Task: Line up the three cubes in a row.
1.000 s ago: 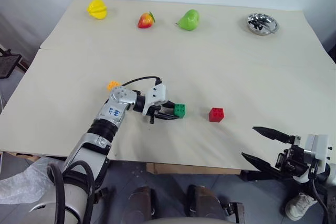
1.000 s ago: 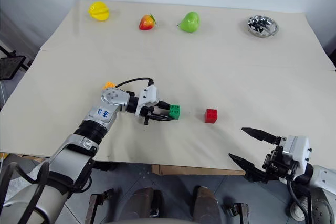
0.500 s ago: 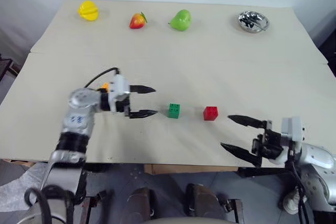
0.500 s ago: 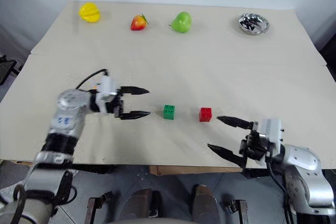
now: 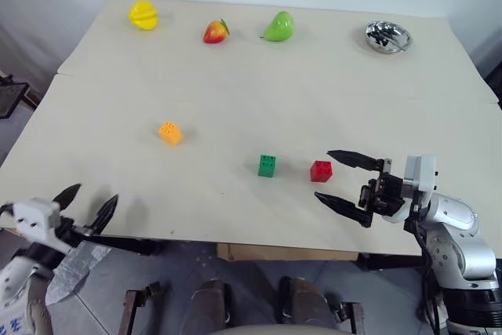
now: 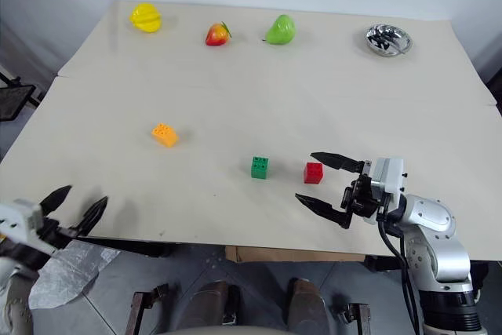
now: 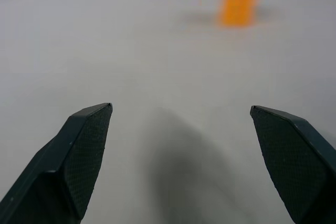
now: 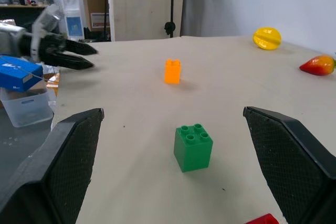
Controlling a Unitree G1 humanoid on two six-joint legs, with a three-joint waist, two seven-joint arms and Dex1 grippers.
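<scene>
Cubes lay on the pale table in a loose spread: the orange cube sat left of centre and a little farther back, the green cube nearer us around the middle, and the red cube just to its right. Green and red were near each other but apart; orange was well apart from both and off their line.

We saw our left gripper at the near left edge of the table, fingers spread wide and holding nothing. Our right gripper pointed leftward at the near right, just right of the red cube, with its two black fingers wide apart and empty, one finger farther back than the cube and one nearer.

From the head views we could take in the far edge: a yellow toy fruit, a red toy fruit, a green toy pear and a small metal bowl at the far right.

Our left wrist view gave us the orange cube, blurred, beyond the open fingers. Our right wrist view showed the studded top of the green cube between its fingers, a corner of the red cube at the frame edge, and the left gripper across the table
</scene>
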